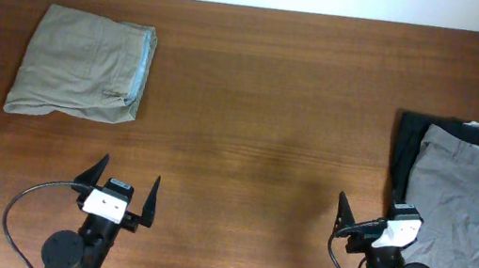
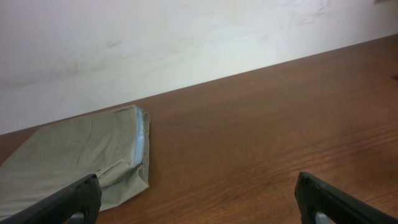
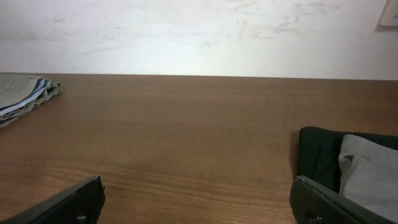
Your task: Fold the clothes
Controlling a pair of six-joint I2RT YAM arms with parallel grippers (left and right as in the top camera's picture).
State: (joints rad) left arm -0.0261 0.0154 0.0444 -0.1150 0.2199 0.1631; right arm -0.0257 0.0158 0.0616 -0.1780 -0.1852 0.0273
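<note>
I see my left claw [image 1: 130,175] and right claw [image 1: 377,216] both spread wide, holding nothing. The grey shorts [image 1: 468,225] lie just right of the right claw on a black garment [image 1: 406,149]. The folded khaki shorts [image 1: 83,63] lie beyond the left claw, slightly left.

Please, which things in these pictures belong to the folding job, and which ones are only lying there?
For the job:
- wrinkled medium-grey cotton shorts, unfolded
- black garment, partly under them
- khaki-beige shorts, already folded

Only lying about:
- brown wooden table
</note>
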